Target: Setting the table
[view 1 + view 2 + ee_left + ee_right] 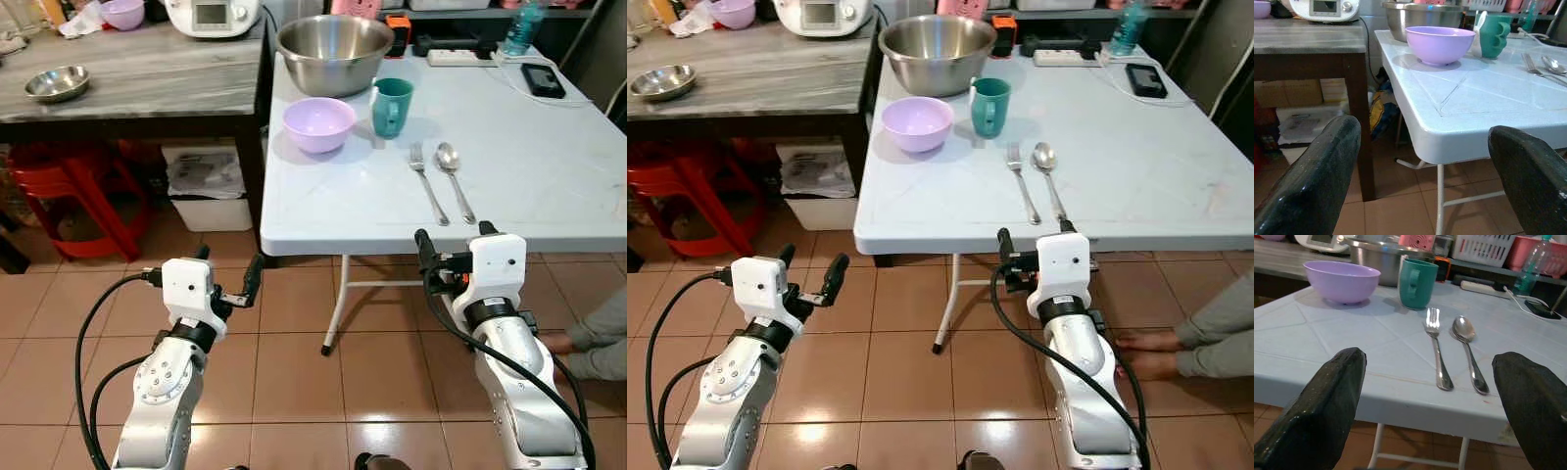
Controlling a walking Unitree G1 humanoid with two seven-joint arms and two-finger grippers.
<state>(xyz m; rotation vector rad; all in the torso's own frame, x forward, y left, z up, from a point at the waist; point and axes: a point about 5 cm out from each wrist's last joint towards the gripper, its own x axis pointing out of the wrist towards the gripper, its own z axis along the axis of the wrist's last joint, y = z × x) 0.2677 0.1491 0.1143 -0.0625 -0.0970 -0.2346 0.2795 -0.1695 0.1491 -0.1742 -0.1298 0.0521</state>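
My left gripper point(227, 276) and right gripper point(453, 245) both spread-fingered and empty before the white tabletop point(549, 186), fork point(427, 181) beside spoon point(455, 178), purple bowl point(319, 123) near teal mug point(392, 106)

No words or numbers can be read here. The white kitchen machine point(213, 14) at the top left of the frame has a small grey screen (too blurry to show any numbers). The clear bottle point(522, 27) at the top right has a label, but its words are too small to make out.
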